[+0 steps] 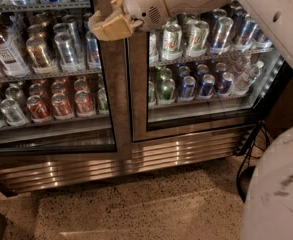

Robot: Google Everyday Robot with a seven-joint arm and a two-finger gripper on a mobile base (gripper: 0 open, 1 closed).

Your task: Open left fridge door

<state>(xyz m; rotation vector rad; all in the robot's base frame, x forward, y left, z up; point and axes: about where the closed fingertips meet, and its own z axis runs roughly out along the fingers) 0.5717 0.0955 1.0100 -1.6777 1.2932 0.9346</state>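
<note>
shop or break room | fridge [136,156] stocked with cans [61,104] | pincer [103,26] at left door [115,109]

You have one fridge [136,159], two doors, the left fridge door [51,89] and right door [206,91], and one tool [108,25] at their meeting frames.

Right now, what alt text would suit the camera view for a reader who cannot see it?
A tan pincer sits at the inner edge of the left door, high on the fridge. That door looks slightly ajar and the right door looks shut, with cans behind the glass.
</note>
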